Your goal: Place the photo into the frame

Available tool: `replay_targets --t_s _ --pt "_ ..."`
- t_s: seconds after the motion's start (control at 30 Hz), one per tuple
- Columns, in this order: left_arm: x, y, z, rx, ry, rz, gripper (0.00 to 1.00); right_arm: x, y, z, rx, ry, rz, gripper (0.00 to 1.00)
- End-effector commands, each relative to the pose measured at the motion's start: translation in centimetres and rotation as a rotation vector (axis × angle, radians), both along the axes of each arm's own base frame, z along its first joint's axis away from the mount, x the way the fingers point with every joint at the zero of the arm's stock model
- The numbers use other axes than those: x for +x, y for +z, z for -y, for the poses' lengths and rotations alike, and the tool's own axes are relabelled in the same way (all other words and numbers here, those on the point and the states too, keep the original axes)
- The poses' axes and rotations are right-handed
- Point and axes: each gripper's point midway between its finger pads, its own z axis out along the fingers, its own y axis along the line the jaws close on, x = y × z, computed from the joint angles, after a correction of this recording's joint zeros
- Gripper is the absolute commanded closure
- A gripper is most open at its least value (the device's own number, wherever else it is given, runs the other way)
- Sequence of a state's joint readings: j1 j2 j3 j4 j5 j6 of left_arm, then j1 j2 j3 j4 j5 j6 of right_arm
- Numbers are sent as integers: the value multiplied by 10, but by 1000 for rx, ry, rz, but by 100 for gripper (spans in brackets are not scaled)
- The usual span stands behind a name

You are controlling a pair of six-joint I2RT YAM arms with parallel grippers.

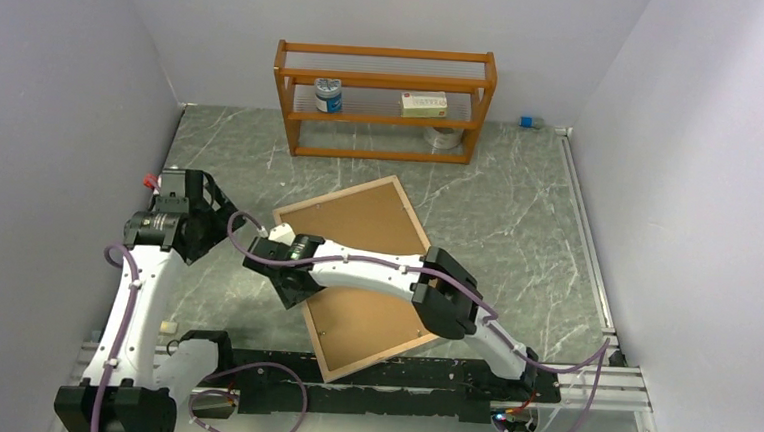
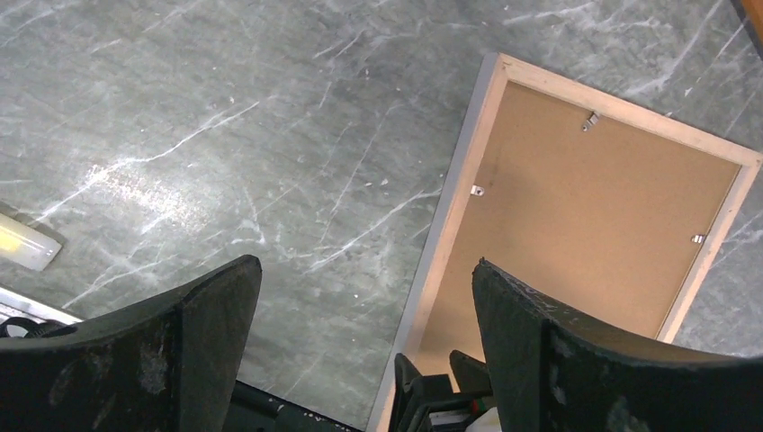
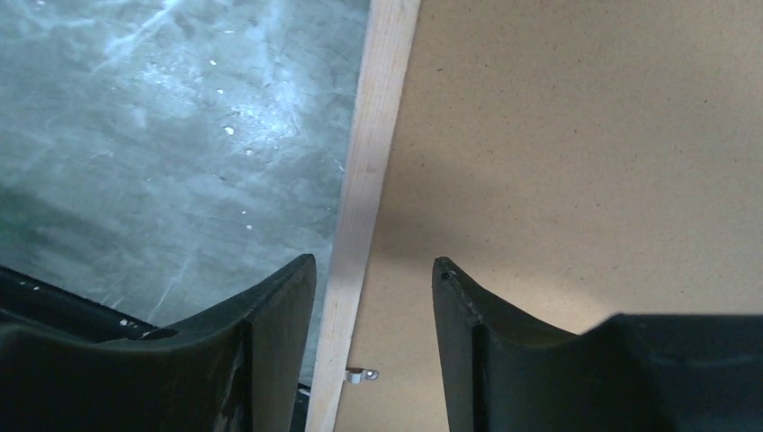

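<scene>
The frame (image 1: 334, 195) lies face down on the marble table, its light wood back rim (image 2: 459, 193) and brown backing board (image 1: 357, 225) facing up. The photo is out of view. My right gripper (image 1: 278, 240) hangs over the frame's left side. Its jaws stand apart astride the wood rim (image 3: 373, 135), touching nothing, with a small metal clip (image 3: 362, 375) on the rim's inner edge below them. In its own view the right gripper (image 3: 373, 261) has one finger over the table and one over the board (image 3: 585, 162). My left gripper (image 1: 193, 204) is wide open and empty, above bare table (image 2: 364, 265) left of the frame.
An orange shelf rack (image 1: 385, 101) stands at the back with a jar (image 1: 328, 96), a box (image 1: 424, 103) and a metal roll (image 1: 445, 137). A small blue object (image 1: 530, 122) sits at the back right. White walls close three sides, and a rail (image 1: 398, 372) runs along the near edge.
</scene>
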State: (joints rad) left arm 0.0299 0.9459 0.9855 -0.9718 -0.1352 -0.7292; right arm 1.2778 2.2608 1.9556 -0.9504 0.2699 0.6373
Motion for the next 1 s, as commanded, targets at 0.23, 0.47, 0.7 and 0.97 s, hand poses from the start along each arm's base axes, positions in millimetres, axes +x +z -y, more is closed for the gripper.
replay_targets --t_s 0.23,0.47,0.7,0.97 --pt "2 -25 1 -83 3 -90 7 -12 -22 -4 -16 14 -23 52" --pt "12 -36 -4 -132 2 -106 8 -19 -39 -2 -39 5 -44 55" --pt "14 -55 10 -265 -21 -107 7 -19 -37 -5 -17 -12 -42 79" --pt "19 -73 39 -421 -142 -92 6 -8 1 -13 93 -52 28 98"
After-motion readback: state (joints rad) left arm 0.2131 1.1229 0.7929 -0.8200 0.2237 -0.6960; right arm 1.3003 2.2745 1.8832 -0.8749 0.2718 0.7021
